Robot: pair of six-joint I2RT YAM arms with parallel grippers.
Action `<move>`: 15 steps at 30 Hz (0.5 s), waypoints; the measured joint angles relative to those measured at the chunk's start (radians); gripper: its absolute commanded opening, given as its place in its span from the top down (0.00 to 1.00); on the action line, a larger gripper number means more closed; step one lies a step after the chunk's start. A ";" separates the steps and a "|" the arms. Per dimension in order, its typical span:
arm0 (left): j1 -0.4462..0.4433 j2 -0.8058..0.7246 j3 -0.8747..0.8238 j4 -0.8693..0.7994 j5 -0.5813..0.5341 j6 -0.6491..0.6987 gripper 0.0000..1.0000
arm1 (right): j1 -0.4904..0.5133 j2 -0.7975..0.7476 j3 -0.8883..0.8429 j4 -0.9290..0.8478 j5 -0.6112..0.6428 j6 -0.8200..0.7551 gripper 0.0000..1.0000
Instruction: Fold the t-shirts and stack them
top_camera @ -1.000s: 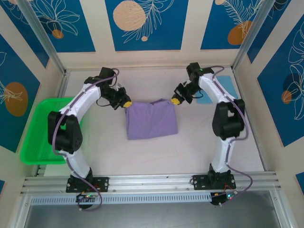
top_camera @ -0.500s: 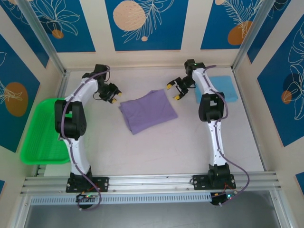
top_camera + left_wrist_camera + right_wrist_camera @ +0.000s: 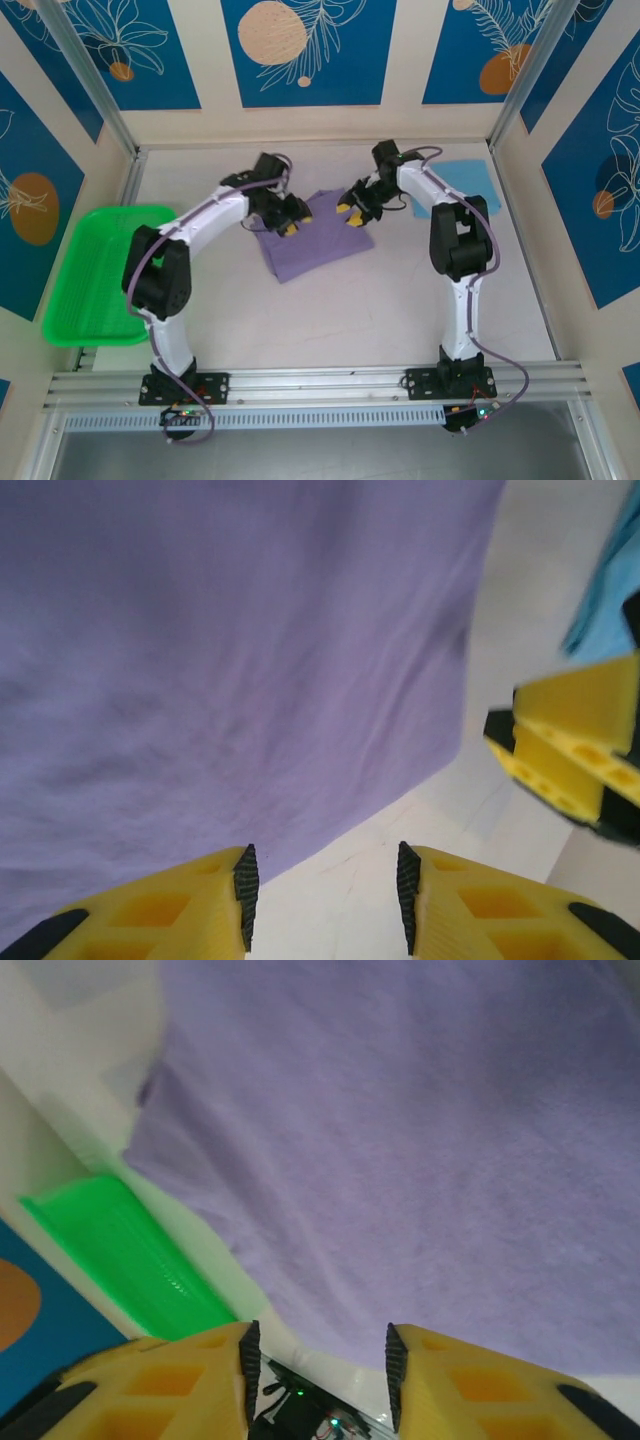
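Note:
The lavender-purple t-shirt [image 3: 312,243] lies folded and slightly askew in the middle of the table. My left gripper [image 3: 290,218] hovers over its far left edge, open, with bare table between its fingers [image 3: 322,895] and the purple cloth [image 3: 230,660] just ahead. My right gripper [image 3: 350,211] hangs over the far right edge, open and holding nothing [image 3: 318,1370], above the purple cloth [image 3: 420,1140]. The light blue t-shirt [image 3: 462,183] lies folded at the far right, partly behind the right arm; a strip of it [image 3: 612,580] shows in the left wrist view.
A bright green tray [image 3: 92,270] sits off the table's left side and shows as a green band [image 3: 120,1245] in the right wrist view. The right gripper's yellow fingers [image 3: 575,750] are close on the right in the left wrist view. Walls enclose the far side and both flanks.
Both grippers let go of the purple shirt's far corners and drew back; they have now come in over its far edge, open. The shirt now lies skewed.

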 measured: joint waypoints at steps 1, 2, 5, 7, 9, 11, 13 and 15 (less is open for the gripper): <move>-0.013 0.021 -0.010 0.003 0.005 0.004 0.60 | 0.005 0.011 -0.024 0.013 -0.001 0.003 0.65; -0.026 0.046 -0.023 0.009 0.008 0.015 0.61 | 0.008 0.019 -0.047 0.027 -0.001 0.005 0.67; -0.040 0.080 -0.089 0.022 0.012 0.058 0.63 | 0.019 0.030 -0.139 0.082 0.003 0.014 0.68; -0.040 0.079 -0.150 0.028 0.011 0.093 0.64 | 0.023 0.019 -0.218 0.129 -0.019 0.029 0.69; -0.045 0.056 -0.216 0.041 0.019 0.142 0.65 | 0.035 -0.057 -0.336 0.207 -0.018 0.050 0.69; -0.051 0.005 -0.269 0.046 0.005 0.202 0.65 | 0.056 -0.140 -0.468 0.272 -0.004 0.070 0.68; -0.063 -0.047 -0.332 0.031 -0.012 0.260 0.65 | 0.077 -0.221 -0.590 0.314 -0.001 0.084 0.67; -0.079 -0.100 -0.408 0.023 -0.015 0.308 0.65 | 0.105 -0.301 -0.700 0.342 0.002 0.092 0.66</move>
